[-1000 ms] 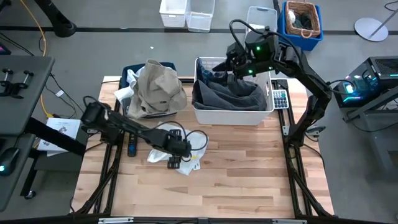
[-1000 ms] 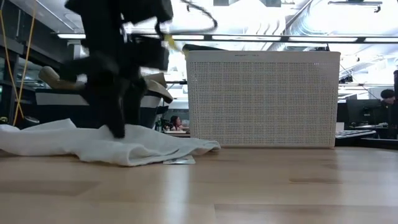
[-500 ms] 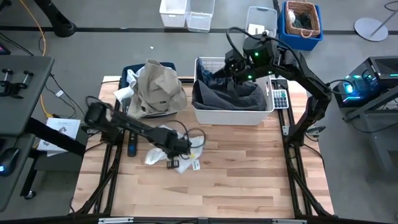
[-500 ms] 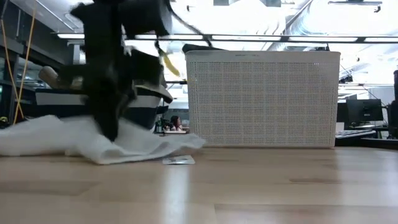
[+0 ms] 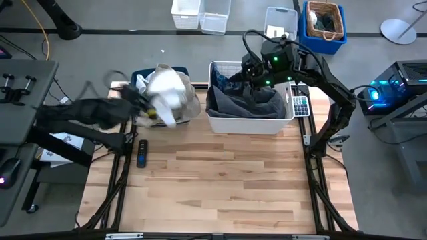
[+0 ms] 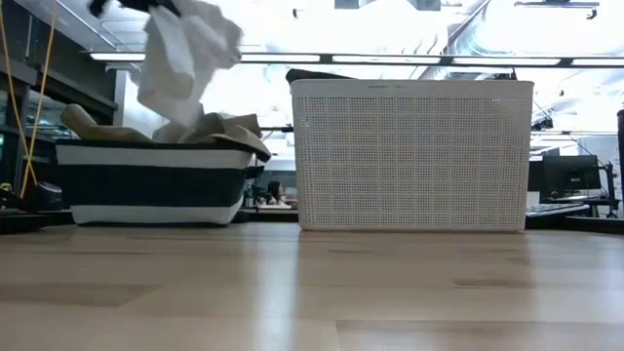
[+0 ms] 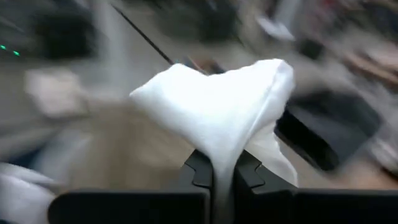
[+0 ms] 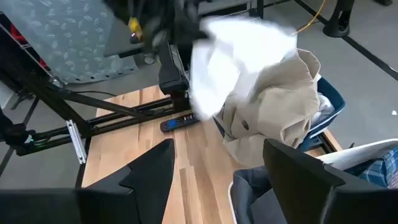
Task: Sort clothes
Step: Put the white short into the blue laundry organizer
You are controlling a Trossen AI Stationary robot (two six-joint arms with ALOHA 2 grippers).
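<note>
Left pincer (image 7: pixel 213 177) clamps a white garment (image 7: pixel 217 112), apparently above the navy bin (image 6: pixel 151 183).

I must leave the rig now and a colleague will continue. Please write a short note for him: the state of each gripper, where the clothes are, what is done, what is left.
Left gripper: jaws shut on the white garment, held up over the navy bin.
Right gripper: jaws open, empty, over the white basket.
Clothes: tan garment heaped on the navy bin; dark grey garment and plaid shirt in the white basket.
Done: no clothing lies on the table.
Left: release the white garment, probably into the navy bin.
</note>
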